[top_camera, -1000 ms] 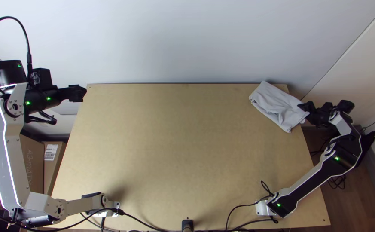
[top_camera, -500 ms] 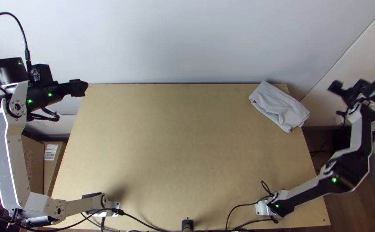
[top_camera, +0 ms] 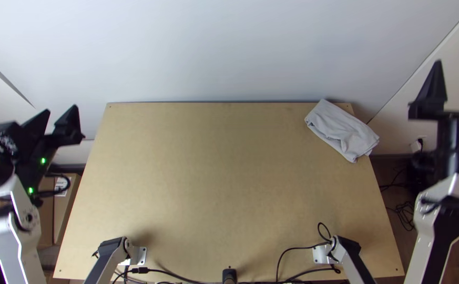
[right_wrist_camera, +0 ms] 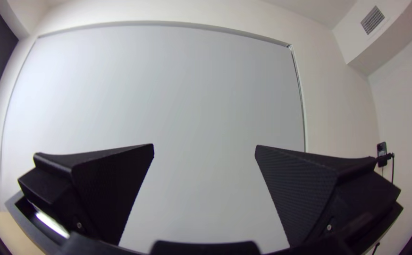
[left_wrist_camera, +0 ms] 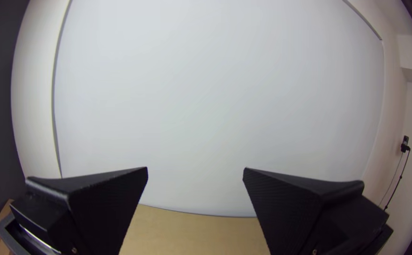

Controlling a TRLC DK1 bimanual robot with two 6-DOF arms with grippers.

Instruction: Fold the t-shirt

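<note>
In the top view, the light grey t-shirt (top_camera: 340, 130) lies as a compact folded bundle at the table's far right corner, slightly rumpled, one end by the right edge. My left gripper (top_camera: 61, 120) stands open beyond the table's left edge, far from the cloth. My right gripper (top_camera: 456, 84) is open off the table's right side, apart from the cloth. In the left wrist view, my left gripper (left_wrist_camera: 195, 172) has nothing between its fingers. The right wrist view shows my right gripper (right_wrist_camera: 205, 148) parted around bare air, facing the wall.
The wooden table (top_camera: 213, 173) has a grey-white wall panel (top_camera: 213, 47) behind it. Cables (top_camera: 292, 263) run along its near edge between the arm bases. A cardboard box (top_camera: 69, 210) stands left of the table; more cables (top_camera: 405, 213) lie on the floor at right.
My right gripper has left the cloth's end and moved away to the right, off the table. My left gripper has swung a little leftward and opened. The cloth has stayed in place since the release.
</note>
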